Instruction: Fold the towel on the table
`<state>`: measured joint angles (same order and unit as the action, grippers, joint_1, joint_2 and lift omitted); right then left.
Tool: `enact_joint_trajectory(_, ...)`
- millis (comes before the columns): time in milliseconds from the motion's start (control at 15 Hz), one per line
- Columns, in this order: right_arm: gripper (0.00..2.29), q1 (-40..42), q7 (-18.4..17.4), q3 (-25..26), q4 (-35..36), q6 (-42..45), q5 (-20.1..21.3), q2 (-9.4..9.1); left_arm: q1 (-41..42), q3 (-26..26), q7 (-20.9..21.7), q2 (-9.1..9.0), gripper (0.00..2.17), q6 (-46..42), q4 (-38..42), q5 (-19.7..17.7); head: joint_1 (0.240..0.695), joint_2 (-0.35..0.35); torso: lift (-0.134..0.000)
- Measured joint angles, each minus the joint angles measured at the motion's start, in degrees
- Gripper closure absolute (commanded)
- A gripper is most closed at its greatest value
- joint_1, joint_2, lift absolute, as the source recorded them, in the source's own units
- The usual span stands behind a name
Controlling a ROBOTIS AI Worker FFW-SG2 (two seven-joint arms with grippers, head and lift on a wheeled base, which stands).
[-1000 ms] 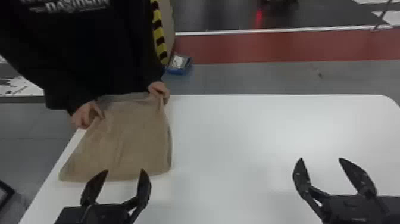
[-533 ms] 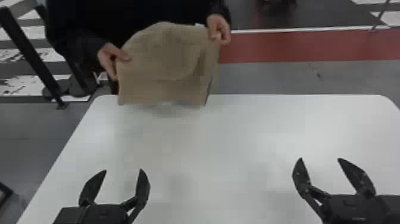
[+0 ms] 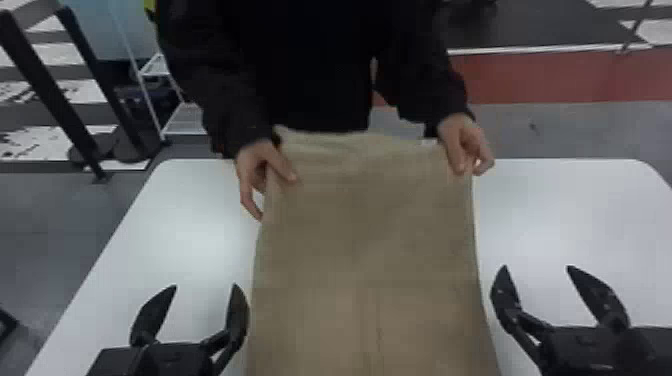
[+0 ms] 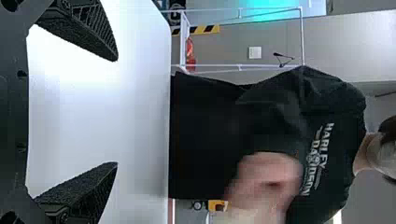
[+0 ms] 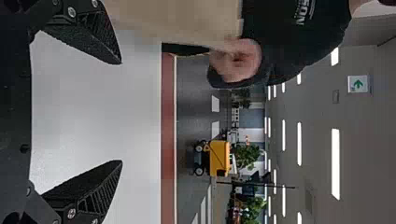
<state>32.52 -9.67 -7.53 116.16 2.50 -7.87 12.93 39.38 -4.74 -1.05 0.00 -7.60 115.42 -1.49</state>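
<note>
Between our left gripper (image 3: 205, 286) and right gripper (image 3: 537, 266), both spread wide and empty, the towel (image 3: 370, 225) looks light, limp; we'd pinch its free corners.

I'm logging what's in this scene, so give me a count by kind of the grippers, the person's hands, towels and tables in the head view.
Grippers: 2 (left gripper, right gripper)
Person's hands: 2 (left-side hand, right-side hand)
Towel: 1
Table: 1
Total: 6

Ceiling lights (image 5: 335, 163) shine bright, and pale glare washes the table (image 3: 200, 240).
</note>
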Motion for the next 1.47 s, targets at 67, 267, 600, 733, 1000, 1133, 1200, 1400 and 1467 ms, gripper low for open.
enact_joint_trajectory(67,0.13,0.0,0.0,0.09,-0.11,0.0,-0.02,0.0,0.0,0.0,0.0,0.0,0.08,0.0,-0.09,0.0,0.695,0.092,-0.119)
enact_joint_trajectory(267,0.13,0.0,0.0,0.31,-0.34,0.0,-0.11,-0.01,0.01,-0.02,0.0,0.0,0.08,0.0,-0.26,0.0,0.695,0.089,-0.119)
enact_joint_trajectory(600,0.13,0.0,0.0,0.33,-0.41,0.0,-0.13,-0.07,0.01,-0.05,0.0,0.0,0.08,-0.14,-0.46,0.0,0.695,0.089,-0.119)
enact_joint_trajectory(733,0.13,0.0,0.0,0.33,-0.44,0.0,-0.13,-0.08,0.01,-0.05,0.0,0.0,0.08,-0.18,-0.53,0.0,0.695,0.089,-0.119)
enact_joint_trajectory(1000,0.13,0.0,0.0,0.41,-0.61,0.14,-0.13,-0.1,0.0,-0.07,0.42,0.0,0.07,-0.35,-0.55,0.0,0.695,0.087,-0.119)
enact_joint_trajectory(1133,0.13,0.0,0.0,0.55,-0.73,0.16,-0.14,-0.1,-0.15,-0.09,0.97,0.0,0.07,-0.48,-0.54,0.0,0.695,0.083,-0.119)
enact_joint_trajectory(1200,0.13,0.0,0.0,0.58,-0.78,0.15,-0.14,-0.1,-0.35,-0.05,1.25,0.0,0.08,-0.5,-0.53,-0.01,0.695,0.08,-0.119)
enact_joint_trajectory(1400,0.13,-0.01,0.0,0.6,-0.92,-0.01,-0.19,-0.09,-2.46,0.53,2.46,0.0,0.08,1.64,-0.02,0.13,0.695,0.064,-0.119)
enact_joint_trajectory(1467,0.13,-0.04,0.0,0.61,-0.94,-0.06,-0.21,-0.03,-3.47,0.67,2.8,0.0,0.08,3.65,0.13,0.26,0.695,0.06,-0.119)
